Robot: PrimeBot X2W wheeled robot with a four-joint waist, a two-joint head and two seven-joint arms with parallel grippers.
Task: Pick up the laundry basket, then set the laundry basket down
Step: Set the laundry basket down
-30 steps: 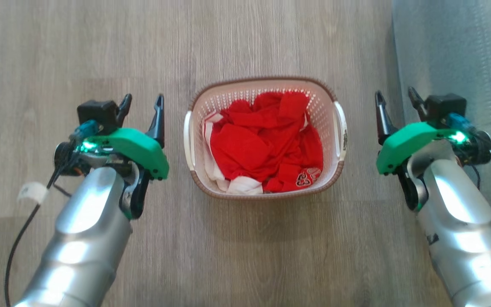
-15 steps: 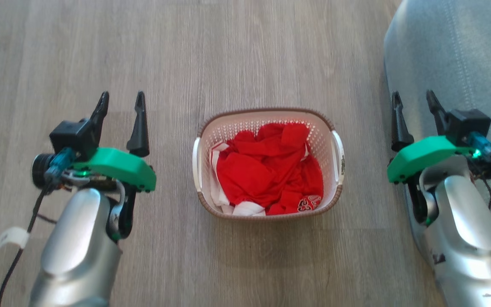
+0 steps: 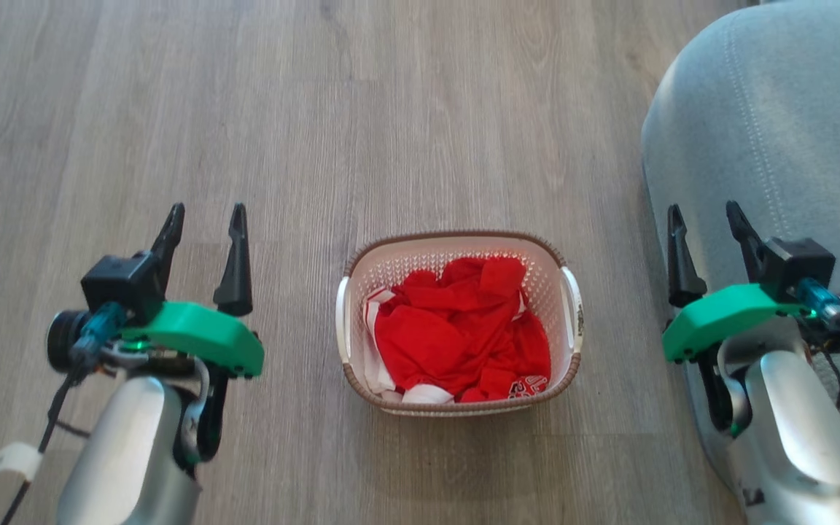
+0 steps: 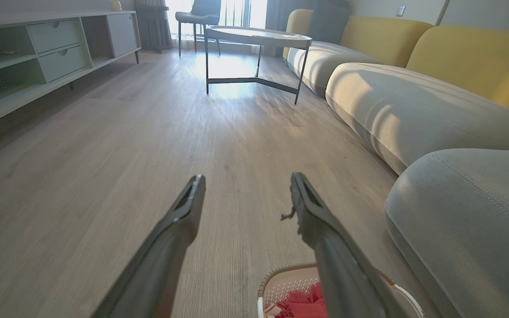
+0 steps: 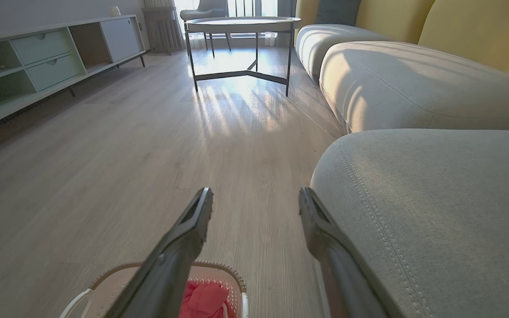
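The laundry basket (image 3: pixel 566 343), small and white with a brown braided rim and white side handles, stands on the wooden floor in the head view, with red-and-white clothing (image 3: pixel 456 339) piled inside. My left gripper (image 3: pixel 205 219) hangs open to its left, well apart from it and holding nothing. To the basket's right my right gripper (image 3: pixel 704 217) is open too, raised over the edge of a grey cushion. The left wrist view catches the basket's rim (image 4: pixel 281 278) at the bottom, beside my left gripper (image 4: pixel 245 185). Under my right gripper (image 5: pixel 254 198) the basket (image 5: pixel 223 269) shows again.
A grey sofa cushion (image 3: pixel 777 131) fills the right side, close to my right arm. Farther off stand a round metal-legged table (image 4: pixel 256 37), a long yellow-backed sofa (image 4: pixel 413 92) and a low pale cabinet (image 4: pixel 38 53) on the left wall. Wooden floor (image 3: pixel 318 109) stretches ahead.
The head camera has risen and pulled back, so the basket sits lower and smaller. Both grippers stay open, now higher above the floor and farther from the basket's handles.
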